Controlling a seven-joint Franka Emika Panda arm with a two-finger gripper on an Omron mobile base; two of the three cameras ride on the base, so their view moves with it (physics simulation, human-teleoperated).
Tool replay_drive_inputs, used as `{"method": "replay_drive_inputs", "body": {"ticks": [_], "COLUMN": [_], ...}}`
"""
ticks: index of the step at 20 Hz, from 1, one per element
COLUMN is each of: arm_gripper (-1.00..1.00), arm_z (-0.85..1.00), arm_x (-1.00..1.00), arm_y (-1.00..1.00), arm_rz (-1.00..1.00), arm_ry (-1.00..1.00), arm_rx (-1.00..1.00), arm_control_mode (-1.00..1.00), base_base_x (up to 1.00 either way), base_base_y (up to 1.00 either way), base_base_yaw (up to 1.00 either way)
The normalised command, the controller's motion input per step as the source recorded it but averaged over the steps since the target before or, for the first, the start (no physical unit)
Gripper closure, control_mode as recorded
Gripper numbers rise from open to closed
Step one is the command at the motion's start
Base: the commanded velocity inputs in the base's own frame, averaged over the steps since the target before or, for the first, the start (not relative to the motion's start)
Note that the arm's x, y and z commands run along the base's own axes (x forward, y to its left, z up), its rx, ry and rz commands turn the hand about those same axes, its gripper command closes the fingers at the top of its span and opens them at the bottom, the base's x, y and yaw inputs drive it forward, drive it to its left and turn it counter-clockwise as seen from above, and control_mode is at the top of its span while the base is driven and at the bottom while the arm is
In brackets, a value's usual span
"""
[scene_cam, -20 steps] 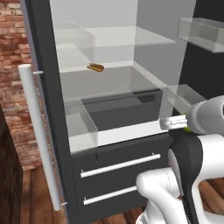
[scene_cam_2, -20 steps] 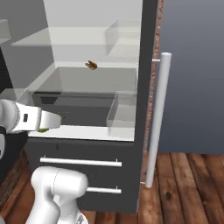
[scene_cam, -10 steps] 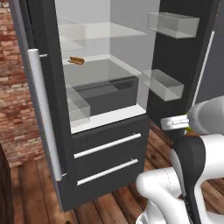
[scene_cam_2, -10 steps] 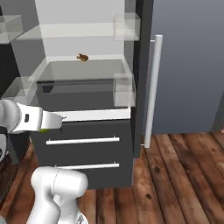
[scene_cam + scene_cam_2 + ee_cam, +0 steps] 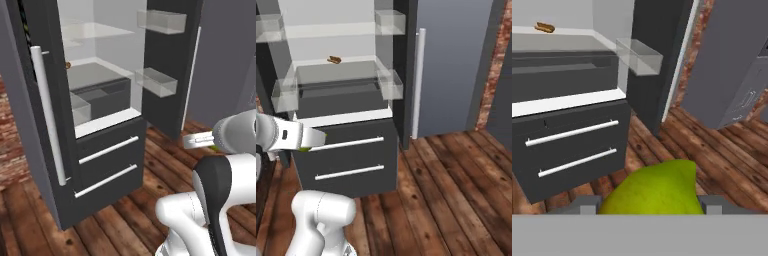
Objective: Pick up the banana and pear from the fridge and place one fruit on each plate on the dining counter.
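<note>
The base has swung away from the fridge (image 5: 346,100); the pincer (image 5: 649,204) grips the pear (image 5: 652,192) between its fingers.

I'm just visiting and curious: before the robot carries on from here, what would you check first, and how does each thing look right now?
1. Pear sits between the pincer tips: ok, the yellow-green fruit lies between them in the hand view.
2. Pincer out of the fridge: ok, it hangs over the wood floor, away from the shelves.
3. Fridge doors open: ok for fetching the second fruit.
4. Banana located: cannot tell; none of the pictures shows a yellow curved fruit.
5. Brown food item left alone on its shelf: ok.
6. Plates and dining counter ahead: cannot tell; the views face the fridge and floor.
</note>
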Motion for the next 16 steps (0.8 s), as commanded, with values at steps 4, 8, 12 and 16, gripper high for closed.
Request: {"method": "replay_drive_inputs", "body": {"ticks": [4,8,12,16], "arm_gripper": [1.0,1.0,1.0,1.0], "arm_z": [0.0,0.0,0.0,0.0], "arm_x": [0.0,0.0,0.0,0.0], "arm_y": [0.0,0.0,0.0,0.0], "arm_rz": [0.0,0.0,0.0,0.0], "arm_ry": [0.0,0.0,0.0,0.0], "arm_rx": [0.0,0.0,0.0,0.0], "arm_control_mode": [1.0,1.0,1.0,1.0], "base_base_x": [-0.81,-0.84,-0.84,-0.82], "base_base_y": [0.11,0.17,0.18,0.1], "base_base_yaw": [-0.32,-0.33,-0.32,-0.32]}}
